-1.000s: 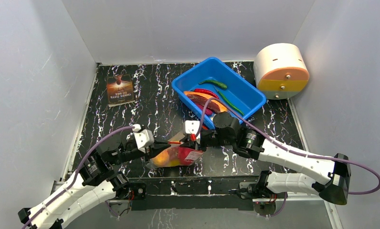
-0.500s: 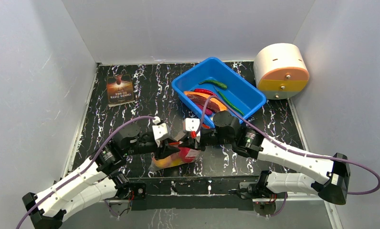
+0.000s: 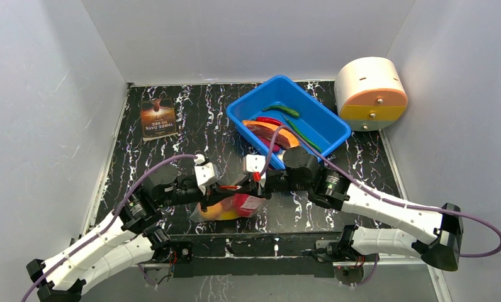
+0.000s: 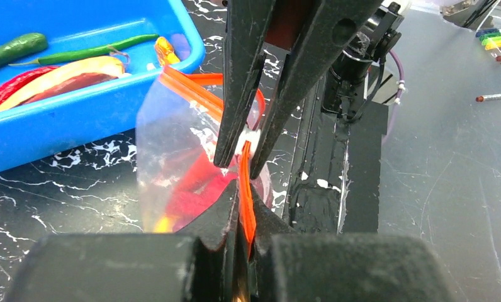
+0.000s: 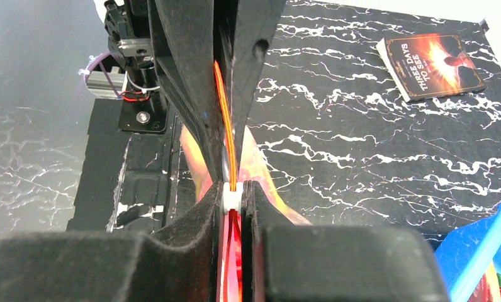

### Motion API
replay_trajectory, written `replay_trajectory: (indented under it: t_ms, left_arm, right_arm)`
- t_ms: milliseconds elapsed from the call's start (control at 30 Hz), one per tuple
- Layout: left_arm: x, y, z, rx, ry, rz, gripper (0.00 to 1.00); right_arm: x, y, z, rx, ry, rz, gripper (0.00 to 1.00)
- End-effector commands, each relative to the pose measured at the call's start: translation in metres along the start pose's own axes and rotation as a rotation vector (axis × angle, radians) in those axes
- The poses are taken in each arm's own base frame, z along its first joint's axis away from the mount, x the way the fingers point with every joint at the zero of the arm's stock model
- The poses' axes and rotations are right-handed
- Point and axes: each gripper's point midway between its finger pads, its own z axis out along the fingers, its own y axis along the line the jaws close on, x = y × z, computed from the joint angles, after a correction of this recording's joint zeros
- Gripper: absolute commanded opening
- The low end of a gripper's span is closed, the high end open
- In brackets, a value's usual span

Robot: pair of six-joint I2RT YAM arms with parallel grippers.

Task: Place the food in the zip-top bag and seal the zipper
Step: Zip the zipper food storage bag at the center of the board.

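"Two grippers clenched?"
"Yes, left gripper (image 4: 245, 189) and right gripper (image 5: 233, 189) both pinched the thin reddish-orange zipper strip (image 4: 191, 88)."
"The clear crinkly plastic bag (image 4: 166, 145)?"
"Between them, holding red and yellow toy food (image 3: 226, 207); green chilies (image 3: 281, 110) lay in the blue plastic tub (image 4: 78, 119), sealing seemingly unfinished."

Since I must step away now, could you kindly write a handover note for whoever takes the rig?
The left pincer is shut on the zipper; the right pincer is shut on it too, tip to tip with the left.
The zip-top bag hangs from both pincers above the table's front edge with red and orange-yellow food inside.
The blue tub holds green chilies and a red chili.
Done: some food bagged. Left: the zipper looks open beyond the right pincer; finish sealing.
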Motion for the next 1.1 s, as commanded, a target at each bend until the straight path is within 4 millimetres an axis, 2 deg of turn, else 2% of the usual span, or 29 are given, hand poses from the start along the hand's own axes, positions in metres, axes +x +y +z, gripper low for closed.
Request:
replay_trajectory:
  t_ms: [0,133,367,533,633,733,867,933,1000,1033,1067]
  left_arm:
    - [-0.061,-0.004,-0.024,-0.035,-0.168,0.075,0.00]
    - [-0.067,-0.002,-0.034,-0.073,-0.190,0.092,0.00]
    - [-0.067,0.012,-0.044,-0.173,-0.208,0.086,0.00]
    - [-0.069,0.021,-0.056,-0.252,-0.232,0.081,0.00]
    - [-0.066,0.025,-0.059,-0.279,-0.223,0.089,0.00]
    - [-0.061,0.029,-0.057,-0.296,-0.197,0.094,0.00]
    - [-0.065,0.031,-0.052,-0.290,-0.198,0.101,0.02]
    - [-0.066,0.027,-0.050,-0.262,-0.198,0.102,0.22]
    - [-0.065,0.023,-0.047,-0.233,-0.186,0.101,0.49]
    - [-0.065,0.021,-0.046,-0.222,-0.179,0.099,0.58]
    - [-0.066,0.019,-0.045,-0.210,-0.173,0.094,0.63]
  right_arm:
    - [0.003,-0.009,-0.015,0.072,0.053,0.035,0.00]
    - [0.012,-0.011,-0.021,0.087,0.111,0.052,0.00]
    - [0.013,-0.022,-0.033,0.143,0.132,0.056,0.00]
    - [0.038,-0.021,-0.047,0.156,0.225,0.095,0.00]
    - [0.045,-0.020,-0.054,0.163,0.244,0.116,0.00]
    - [0.043,-0.019,-0.056,0.161,0.229,0.123,0.00]
    - [0.024,-0.018,-0.050,0.135,0.149,0.117,0.00]
    - [0.012,-0.016,-0.045,0.100,0.103,0.107,0.00]
    - [0.001,-0.015,-0.041,0.076,0.067,0.098,0.00]
    - [-0.004,-0.016,-0.039,0.069,0.055,0.094,0.00]
    - [-0.007,-0.017,-0.037,0.062,0.054,0.094,0.00]
